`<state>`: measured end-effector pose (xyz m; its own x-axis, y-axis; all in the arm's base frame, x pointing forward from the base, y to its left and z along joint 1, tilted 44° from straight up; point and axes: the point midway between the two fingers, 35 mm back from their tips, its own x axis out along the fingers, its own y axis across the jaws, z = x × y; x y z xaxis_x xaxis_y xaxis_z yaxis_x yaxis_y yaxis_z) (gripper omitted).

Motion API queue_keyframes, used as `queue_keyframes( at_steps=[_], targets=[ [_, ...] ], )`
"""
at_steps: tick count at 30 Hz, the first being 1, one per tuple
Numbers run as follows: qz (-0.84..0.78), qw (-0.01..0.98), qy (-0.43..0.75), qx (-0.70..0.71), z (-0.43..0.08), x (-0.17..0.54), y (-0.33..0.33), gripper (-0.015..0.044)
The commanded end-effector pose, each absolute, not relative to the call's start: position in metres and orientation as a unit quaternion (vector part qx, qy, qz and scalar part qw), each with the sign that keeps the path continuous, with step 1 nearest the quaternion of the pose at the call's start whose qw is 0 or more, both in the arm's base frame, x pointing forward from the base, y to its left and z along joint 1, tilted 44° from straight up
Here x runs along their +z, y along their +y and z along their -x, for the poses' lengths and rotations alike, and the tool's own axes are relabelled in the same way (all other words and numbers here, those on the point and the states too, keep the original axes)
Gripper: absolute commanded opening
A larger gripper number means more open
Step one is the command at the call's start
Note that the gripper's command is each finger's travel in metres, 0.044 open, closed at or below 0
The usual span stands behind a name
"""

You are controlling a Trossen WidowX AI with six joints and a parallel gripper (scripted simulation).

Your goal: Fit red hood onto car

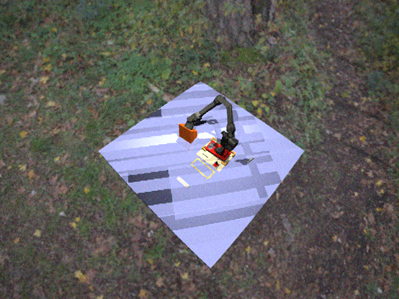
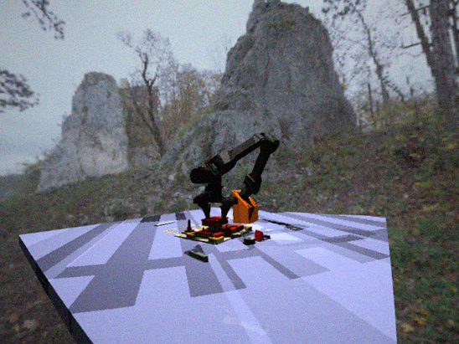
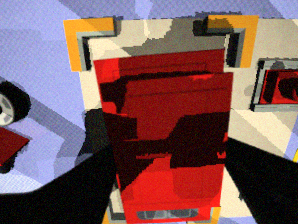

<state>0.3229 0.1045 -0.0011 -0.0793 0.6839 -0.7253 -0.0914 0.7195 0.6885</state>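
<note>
Directly above the car chassis (image 3: 165, 75) in its jig (image 3: 90, 37) on the counter (image 2: 241, 304), the claw (image 2: 215, 208) gripped the red hood (image 3: 175, 145) by its sides.

The tabletop (image 1: 220, 218) is a square slab patterned in pale lilac with grey and dark grey bars, set outdoors on ground of grass, bare earth and scattered yellow leaves (image 1: 71, 75). A tree trunk (image 1: 243, 11) rises just beyond its far corner. In the exterior view, tall grey rock towers (image 2: 280, 72) and bare trees (image 2: 441, 48) stand under a dull overcast sky (image 2: 116, 12); the light is dim and flat.
</note>
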Motion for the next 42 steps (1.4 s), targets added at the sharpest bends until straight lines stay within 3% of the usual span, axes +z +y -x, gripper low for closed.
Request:
queue_keyframes(
  at_steps=[1, 42],
  targets=[
    [-0.224, 0.641, 0.669, 0.302, -0.3231, -0.0010, 0.1052, 0.0000],
    [-0.224, 0.641, 0.669, 0.302, -0.3226, -0.0097, 0.1138, 0.0000]
  ],
)
